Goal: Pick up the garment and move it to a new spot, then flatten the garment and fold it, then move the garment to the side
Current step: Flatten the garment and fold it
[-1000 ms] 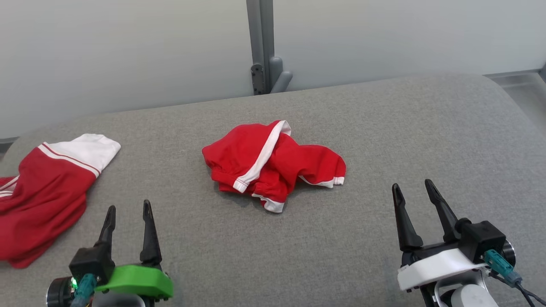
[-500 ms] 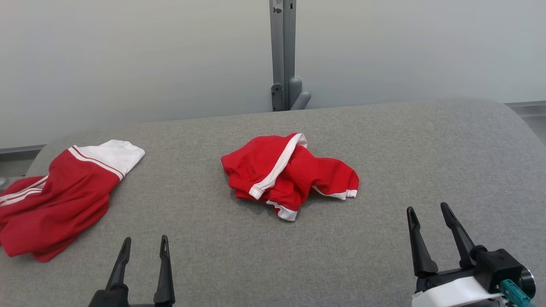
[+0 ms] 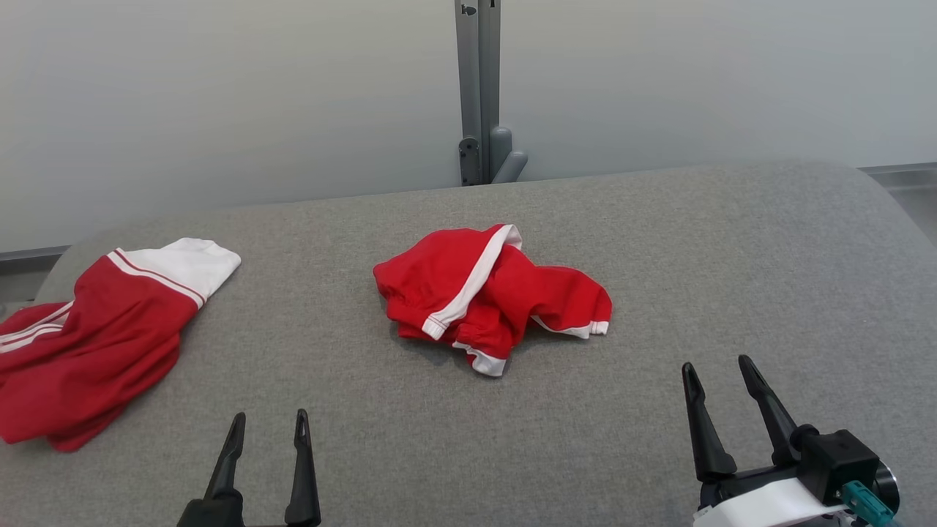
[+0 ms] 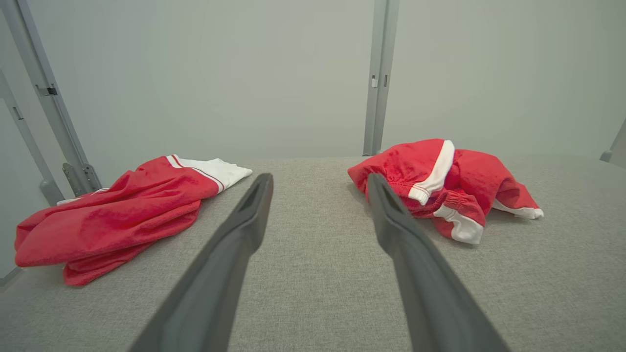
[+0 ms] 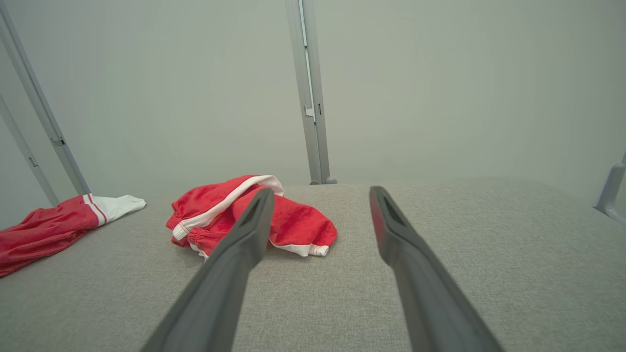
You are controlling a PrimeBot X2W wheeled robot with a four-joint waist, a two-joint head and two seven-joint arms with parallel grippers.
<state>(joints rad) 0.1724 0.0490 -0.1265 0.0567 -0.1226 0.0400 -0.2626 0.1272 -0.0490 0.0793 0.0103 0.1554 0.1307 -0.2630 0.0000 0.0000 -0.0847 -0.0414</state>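
Near the middle of the grey padded surface (image 3: 695, 241) lies the crumpled red garment (image 3: 490, 296) with white trim, bunched into a low heap. Its long axis runs roughly left to right, and its right end tapers to a white-edged hem. Both grippers sit on the near side of it, each with its two dark fingers spread wide and holding nothing. The left gripper (image 3: 269, 416) is to the heap's near left and the right gripper (image 3: 716, 364) to its near right, so the heap lies farther off, between them. I judge the right one slightly nearer, facing that hem. A second red and white garment (image 3: 95, 344) lies well apart at the left edge.
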